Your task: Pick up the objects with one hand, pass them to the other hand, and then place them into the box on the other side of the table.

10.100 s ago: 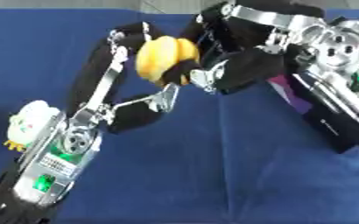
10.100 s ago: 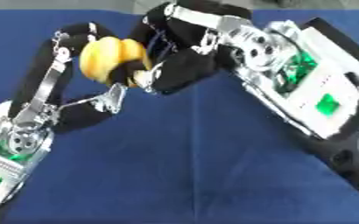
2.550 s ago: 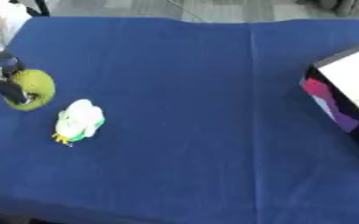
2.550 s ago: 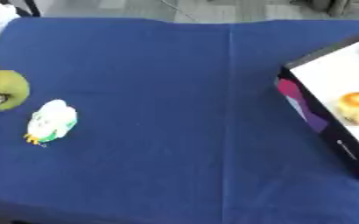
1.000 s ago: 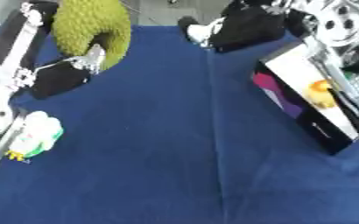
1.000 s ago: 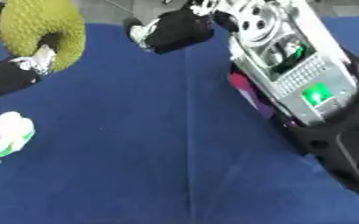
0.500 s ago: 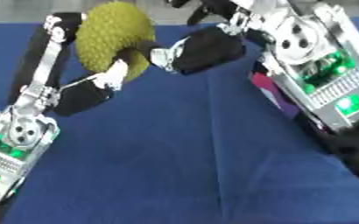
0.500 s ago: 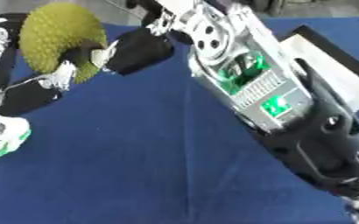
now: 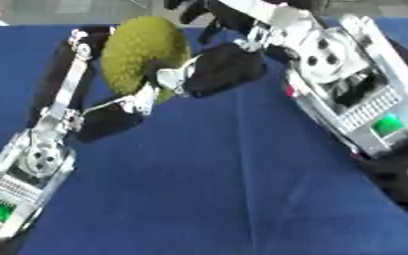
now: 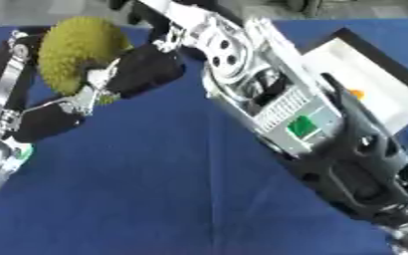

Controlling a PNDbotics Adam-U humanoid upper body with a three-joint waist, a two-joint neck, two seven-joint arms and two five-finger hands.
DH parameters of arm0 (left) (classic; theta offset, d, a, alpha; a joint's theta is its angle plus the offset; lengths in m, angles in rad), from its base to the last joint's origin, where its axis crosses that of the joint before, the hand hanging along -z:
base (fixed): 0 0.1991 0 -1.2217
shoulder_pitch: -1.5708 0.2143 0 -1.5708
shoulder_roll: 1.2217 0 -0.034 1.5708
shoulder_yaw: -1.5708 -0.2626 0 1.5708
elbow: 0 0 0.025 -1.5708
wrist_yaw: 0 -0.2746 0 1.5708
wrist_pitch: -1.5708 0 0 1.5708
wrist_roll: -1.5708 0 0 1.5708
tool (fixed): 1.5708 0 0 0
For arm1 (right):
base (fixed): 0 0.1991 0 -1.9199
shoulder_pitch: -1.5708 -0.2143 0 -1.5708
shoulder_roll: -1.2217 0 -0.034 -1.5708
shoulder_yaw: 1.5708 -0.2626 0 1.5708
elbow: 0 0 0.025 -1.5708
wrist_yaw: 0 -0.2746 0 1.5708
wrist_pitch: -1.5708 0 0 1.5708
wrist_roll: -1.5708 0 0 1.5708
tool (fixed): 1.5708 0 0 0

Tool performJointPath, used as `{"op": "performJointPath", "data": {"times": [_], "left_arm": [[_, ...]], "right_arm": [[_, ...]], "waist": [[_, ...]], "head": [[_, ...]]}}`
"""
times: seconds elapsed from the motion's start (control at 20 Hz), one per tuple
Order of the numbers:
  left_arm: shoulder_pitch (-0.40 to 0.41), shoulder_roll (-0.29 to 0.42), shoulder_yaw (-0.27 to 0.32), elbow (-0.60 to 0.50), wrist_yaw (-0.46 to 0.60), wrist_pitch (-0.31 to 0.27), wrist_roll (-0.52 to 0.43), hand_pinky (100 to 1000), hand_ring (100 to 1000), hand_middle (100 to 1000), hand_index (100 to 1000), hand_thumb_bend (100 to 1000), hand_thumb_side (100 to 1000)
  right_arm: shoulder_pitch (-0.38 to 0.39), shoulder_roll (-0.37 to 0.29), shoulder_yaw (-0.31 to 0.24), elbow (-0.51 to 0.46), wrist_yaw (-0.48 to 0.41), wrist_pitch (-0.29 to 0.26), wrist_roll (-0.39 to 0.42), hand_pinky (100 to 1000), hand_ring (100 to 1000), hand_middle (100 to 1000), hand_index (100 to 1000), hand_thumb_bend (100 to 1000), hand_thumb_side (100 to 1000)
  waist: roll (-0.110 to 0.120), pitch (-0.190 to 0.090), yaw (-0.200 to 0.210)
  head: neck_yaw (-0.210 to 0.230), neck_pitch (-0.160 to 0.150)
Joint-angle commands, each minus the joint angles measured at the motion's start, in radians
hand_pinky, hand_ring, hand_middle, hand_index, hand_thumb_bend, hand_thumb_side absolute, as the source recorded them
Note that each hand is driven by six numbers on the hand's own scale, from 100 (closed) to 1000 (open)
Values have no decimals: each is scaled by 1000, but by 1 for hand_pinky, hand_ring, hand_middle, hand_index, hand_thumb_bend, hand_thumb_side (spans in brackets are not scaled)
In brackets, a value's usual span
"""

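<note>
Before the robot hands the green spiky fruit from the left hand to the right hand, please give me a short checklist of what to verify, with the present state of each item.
1. Left hand holds the green spiky fruit: ok, its fingers curl round the fruit, which is up off the blue table.
2. Right hand is at the fruit: ok, it sits right beside the fruit.
3. Right hand's fingers are closed round the fruit: not yet, they are open.
4. Box on the right side is open to receive it: ok, its white inside shows.
5. Room in the box: cannot tell, the right arm covers most of it; one small orange thing shows inside.
</note>
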Motion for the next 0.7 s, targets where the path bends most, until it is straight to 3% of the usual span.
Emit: {"op": "performJointPath", "data": {"times": [0.05,0.2,0.3,0.4,0.45,0.55,0.7], "left_arm": [[-16,4,1,-14,-16,-42,16,676,497,425,519,100,316],[-16,9,-1,-19,-48,-73,24,675,500,427,516,100,281],[-16,11,-1,-25,-76,-93,28,674,501,428,516,100,276],[-15,10,-3,-20,-86,-98,29,676,501,429,519,100,282],[-14,9,-4,-16,-89,-98,28,678,503,431,521,100,286],[-10,9,-7,-6,-98,-93,21,688,511,443,540,100,294],[-6,10,-11,11,-107,-64,7,710,544,489,615,100,200]], "right_arm": [[-4,-10,2,-3,-15,49,73,748,855,790,857,320,109],[-2,-13,17,24,-3,49,107,751,849,786,859,361,129],[-2,-12,23,43,19,49,141,747,829,743,820,297,104],[1,-5,13,52,17,49,153,737,799,642,729,164,100],[2,-4,5,51,8,49,144,733,787,605,697,114,100],[3,-4,-9,43,-22,49,101,714,739,514,599,100,100],[8,-9,-11,45,-83,49,7,693,674,436,485,100,100]], "waist": [[0,-15,2],[-1,-15,3],[-2,-15,4],[-2,-14,3],[-2,-14,3],[-2,-13,1],[-2,-14,-1]], "head": [[-4,-6],[-4,-4],[-5,-2],[-3,-1],[-3,-1],[-1,1],[1,1]]}}
